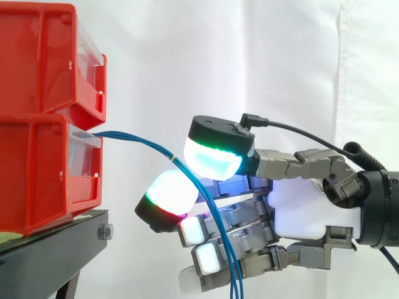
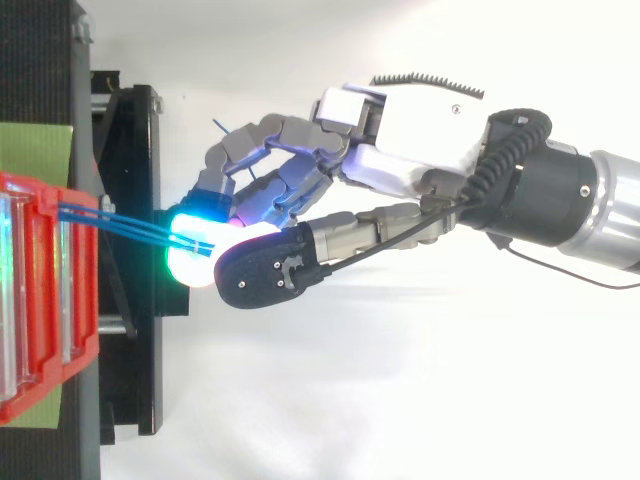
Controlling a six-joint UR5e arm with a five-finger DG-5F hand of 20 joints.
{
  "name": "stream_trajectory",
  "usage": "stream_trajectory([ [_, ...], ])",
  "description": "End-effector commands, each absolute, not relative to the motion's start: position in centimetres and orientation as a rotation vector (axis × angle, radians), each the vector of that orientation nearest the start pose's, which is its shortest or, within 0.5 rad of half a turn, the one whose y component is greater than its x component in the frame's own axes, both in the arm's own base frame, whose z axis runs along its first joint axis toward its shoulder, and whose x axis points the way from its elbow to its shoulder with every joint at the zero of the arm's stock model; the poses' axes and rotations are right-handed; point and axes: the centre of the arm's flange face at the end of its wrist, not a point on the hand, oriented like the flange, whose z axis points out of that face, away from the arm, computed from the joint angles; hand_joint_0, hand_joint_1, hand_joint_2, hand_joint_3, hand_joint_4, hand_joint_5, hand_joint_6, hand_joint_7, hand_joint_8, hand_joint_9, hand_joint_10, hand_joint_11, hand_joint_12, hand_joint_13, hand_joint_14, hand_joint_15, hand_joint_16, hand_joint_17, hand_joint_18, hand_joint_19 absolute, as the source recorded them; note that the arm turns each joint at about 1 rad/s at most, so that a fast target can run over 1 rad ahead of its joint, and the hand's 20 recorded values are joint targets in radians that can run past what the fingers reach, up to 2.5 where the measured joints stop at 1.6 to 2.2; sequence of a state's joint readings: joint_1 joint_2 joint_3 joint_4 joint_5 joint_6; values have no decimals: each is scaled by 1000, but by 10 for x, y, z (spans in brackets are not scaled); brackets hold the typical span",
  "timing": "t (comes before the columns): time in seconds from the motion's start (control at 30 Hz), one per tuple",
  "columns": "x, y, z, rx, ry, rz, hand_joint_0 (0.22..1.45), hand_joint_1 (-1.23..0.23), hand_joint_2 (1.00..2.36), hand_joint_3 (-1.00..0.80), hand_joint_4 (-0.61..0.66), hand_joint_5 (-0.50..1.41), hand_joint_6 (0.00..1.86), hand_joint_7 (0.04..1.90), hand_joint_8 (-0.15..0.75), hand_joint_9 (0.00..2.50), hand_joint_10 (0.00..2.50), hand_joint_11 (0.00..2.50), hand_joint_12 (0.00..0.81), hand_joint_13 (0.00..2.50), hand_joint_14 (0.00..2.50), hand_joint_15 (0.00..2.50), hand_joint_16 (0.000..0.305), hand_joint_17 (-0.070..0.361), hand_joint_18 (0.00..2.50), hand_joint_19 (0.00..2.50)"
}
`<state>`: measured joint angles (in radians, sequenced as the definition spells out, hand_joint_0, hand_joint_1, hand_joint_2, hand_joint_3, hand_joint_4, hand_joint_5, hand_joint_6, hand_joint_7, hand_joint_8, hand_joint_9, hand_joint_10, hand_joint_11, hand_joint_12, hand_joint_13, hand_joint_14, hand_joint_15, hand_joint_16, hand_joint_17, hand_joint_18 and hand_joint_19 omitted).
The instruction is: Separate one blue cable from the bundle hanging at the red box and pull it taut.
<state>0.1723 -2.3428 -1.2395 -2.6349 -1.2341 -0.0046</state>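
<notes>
Against white fabric curtain: two glossy red plastic bins (image 1: 43, 168) stacked on black metal stand (image 1: 56, 240). Perhaps three thin blue cables (image 1: 131, 135), arching from lower bin, pinched between rounded glowing pads (image 1: 212, 159) of robot hand (image 1: 312, 212).

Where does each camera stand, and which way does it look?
Side view: beside the work, level with it, looking across at the bins on the left; the hand and arm enter from the right.
Top view: above, looking down; bins at the left edge, hand and arm reaching in from the right.
Shared: the bins, the blue cables, and the hand pinching them.
</notes>
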Motion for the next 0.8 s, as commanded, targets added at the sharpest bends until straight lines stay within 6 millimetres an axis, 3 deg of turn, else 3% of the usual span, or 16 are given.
stream_trajectory([
  [0.0,768,-37,206,1249,1041,1120,667,-696,1017,-294,125,-234,884,765,304,953,17,693,356,1084,19,512,36,82,585,303],
  [0.37,762,-44,222,1262,1056,1097,675,-740,1000,-500,132,-218,957,838,310,1005,20,748,346,1079,20,539,37,82,596,325],
  [0.53,757,-49,232,1267,1069,1076,564,-531,1000,-500,151,-206,939,856,329,1064,20,750,361,1097,19,549,39,88,611,369],
  [0.6,756,-49,235,1270,1072,1072,586,-455,1000,-500,140,-204,926,878,323,1067,21,761,360,1099,21,550,39,89,610,380],
  [0.77,753,-52,239,1276,1077,1064,606,-561,1020,-251,116,-204,924,964,334,1069,19,762,366,1099,20,554,40,91,617,394],
])
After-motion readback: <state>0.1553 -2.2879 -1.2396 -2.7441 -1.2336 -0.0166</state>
